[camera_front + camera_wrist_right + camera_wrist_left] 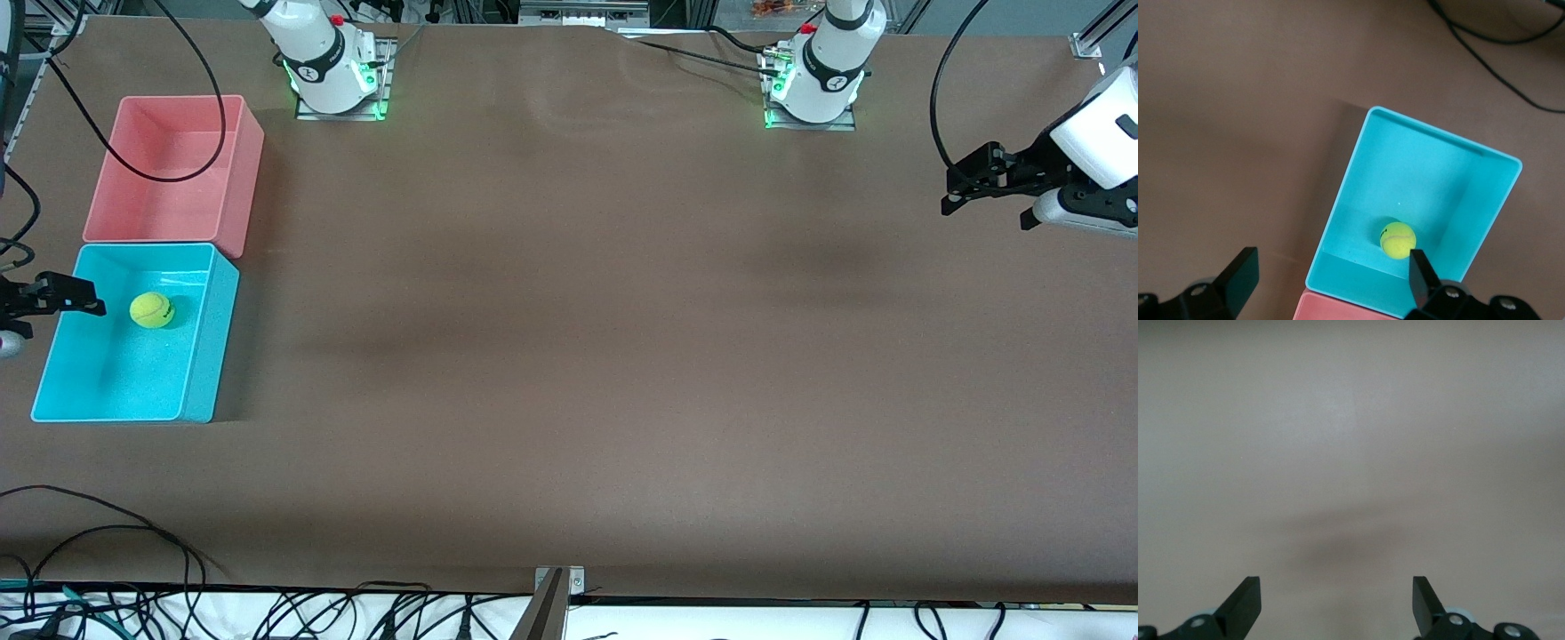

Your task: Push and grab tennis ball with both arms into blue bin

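The tennis ball (151, 310) lies inside the blue bin (116, 378), on its floor in the half beside the pink bin. The right wrist view shows the ball (1397, 240) in the bin (1418, 173) too. My right gripper (84, 298) is open and empty, up in the air over the bin's wall at the right arm's end of the table; in its wrist view (1331, 257) the jaws stand wide apart. My left gripper (949, 197) is open and empty over bare table at the left arm's end, and its wrist view (1337, 580) shows only table.
A pink bin (169, 169) stands against the blue bin, farther from the front camera, with a black cable (178, 178) hanging over it. It also shows in the right wrist view (1338, 310). Loose cables (107, 533) lie along the table's front edge.
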You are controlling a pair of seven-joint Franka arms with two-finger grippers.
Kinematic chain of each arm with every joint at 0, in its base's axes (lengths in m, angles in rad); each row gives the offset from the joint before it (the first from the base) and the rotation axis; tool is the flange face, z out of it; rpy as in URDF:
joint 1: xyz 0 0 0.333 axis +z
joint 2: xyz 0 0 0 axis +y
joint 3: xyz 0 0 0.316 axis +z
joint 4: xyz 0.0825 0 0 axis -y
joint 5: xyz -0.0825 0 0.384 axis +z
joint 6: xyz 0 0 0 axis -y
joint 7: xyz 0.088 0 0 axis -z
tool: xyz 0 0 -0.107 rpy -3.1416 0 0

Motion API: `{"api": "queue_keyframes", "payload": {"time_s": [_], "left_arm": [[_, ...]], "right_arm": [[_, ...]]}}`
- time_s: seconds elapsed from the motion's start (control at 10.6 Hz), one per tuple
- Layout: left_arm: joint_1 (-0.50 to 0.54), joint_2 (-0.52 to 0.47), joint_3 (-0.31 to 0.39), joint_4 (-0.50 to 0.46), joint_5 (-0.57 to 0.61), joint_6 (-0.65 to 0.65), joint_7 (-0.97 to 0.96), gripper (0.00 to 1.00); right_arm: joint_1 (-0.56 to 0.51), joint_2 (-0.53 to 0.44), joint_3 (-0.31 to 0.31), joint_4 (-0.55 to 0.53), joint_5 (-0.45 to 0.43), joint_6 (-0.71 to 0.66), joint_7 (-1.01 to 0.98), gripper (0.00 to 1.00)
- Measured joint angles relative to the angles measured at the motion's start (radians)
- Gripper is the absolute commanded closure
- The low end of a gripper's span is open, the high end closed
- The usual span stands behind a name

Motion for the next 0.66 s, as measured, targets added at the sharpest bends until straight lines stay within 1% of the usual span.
{"api": "queue_keyframes", "payload": {"time_s": [0.09, 0.19, 0.28, 0.47, 0.66], "left_arm": [[0.000, 0.000, 0.000, 0.000, 0.000, 0.000, 0.000, 0.00], [0.000, 0.000, 0.000, 0.000, 0.000, 0.000, 0.000, 0.00], [0.000, 0.000, 0.000, 0.000, 0.000, 0.000, 0.000, 0.00], [0.000, 0.000, 0.000, 0.000, 0.000, 0.000, 0.000, 0.00], [0.000, 0.000, -0.001, 0.000, 0.000, -0.001, 0.000, 0.00]], "right_arm": [[0.028, -0.006, 0.000, 0.049, 0.000, -0.031, 0.000, 0.00], [0.051, -0.022, -0.002, 0.076, 0.000, -0.051, 0.000, 0.00], [0.076, -0.050, -0.005, 0.081, 0.000, -0.053, 0.021, 0.00], [0.114, -0.119, -0.012, 0.062, -0.011, -0.053, 0.038, 0.00], [0.146, -0.186, -0.026, 0.013, -0.018, -0.052, 0.065, 0.00]]}}
